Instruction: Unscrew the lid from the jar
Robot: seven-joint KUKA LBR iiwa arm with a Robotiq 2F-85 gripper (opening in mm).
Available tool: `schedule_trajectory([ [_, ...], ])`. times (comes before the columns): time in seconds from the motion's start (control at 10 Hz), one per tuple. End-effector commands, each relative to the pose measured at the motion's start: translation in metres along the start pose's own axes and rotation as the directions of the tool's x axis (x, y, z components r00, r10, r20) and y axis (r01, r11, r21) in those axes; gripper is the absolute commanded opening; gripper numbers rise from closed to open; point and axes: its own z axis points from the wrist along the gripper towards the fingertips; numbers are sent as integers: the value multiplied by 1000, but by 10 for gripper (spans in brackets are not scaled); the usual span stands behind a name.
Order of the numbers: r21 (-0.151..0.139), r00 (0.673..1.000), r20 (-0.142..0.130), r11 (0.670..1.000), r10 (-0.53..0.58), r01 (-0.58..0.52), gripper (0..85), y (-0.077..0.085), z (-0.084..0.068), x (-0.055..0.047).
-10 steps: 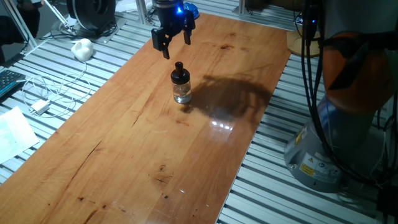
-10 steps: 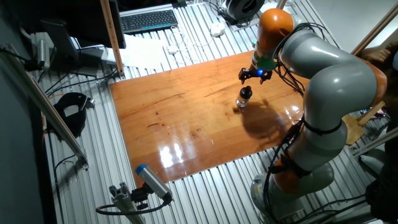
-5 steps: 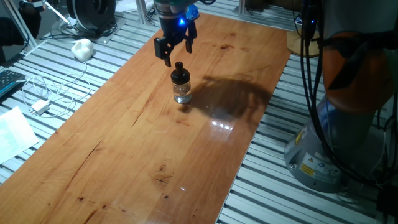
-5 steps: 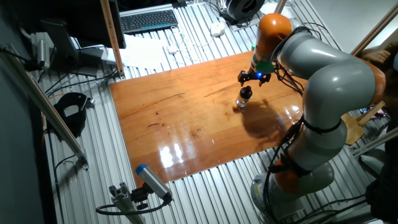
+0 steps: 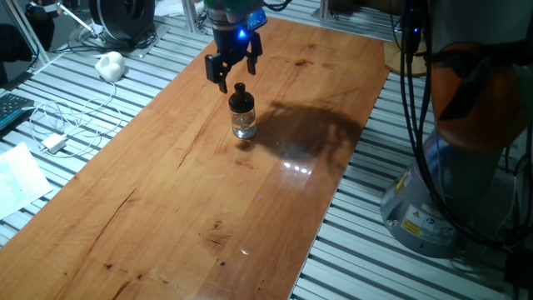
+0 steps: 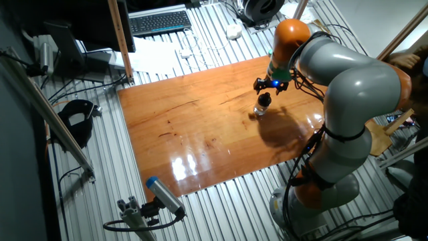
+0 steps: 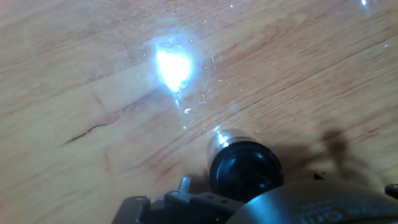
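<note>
The jar [image 5: 244, 127] is small clear glass and stands upright on the wooden table [image 5: 191, 200]. The black lid [image 5: 241, 102] with its narrow knob sits on it. My gripper [image 5: 236, 77] is open and hangs just above and slightly behind the knob, one finger on each side, not touching it. In the other fixed view the gripper [image 6: 266, 86] is right over the jar [image 6: 261, 110]. In the hand view the lid [image 7: 246, 170] shows from above near the bottom edge, and parts of my fingers show along that edge.
A white lump [image 5: 110, 65], cables with a white adapter [image 5: 54, 143] and paper [image 5: 17, 179] lie on the slatted bench left of the table. A keyboard [image 6: 159, 21] lies beyond. My arm's base [image 5: 441, 192] stands at the right.
My gripper has come down and moved closer to the lid's knob, turning slightly. The jar and lid have not moved.
</note>
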Motion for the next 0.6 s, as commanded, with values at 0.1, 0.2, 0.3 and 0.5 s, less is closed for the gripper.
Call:
schedule_trajectory([
  [0.1,10,1000,6,1000,-3,3,850,1,4,1],
  [0.2,25,1000,4,1000,-15,15,850,0,6,0],
  [0.3,23,1000,3,1000,-21,21,850,-3,9,-1],
  [0.5,18,1000,6,1000,-18,18,850,-4,14,-1],
])
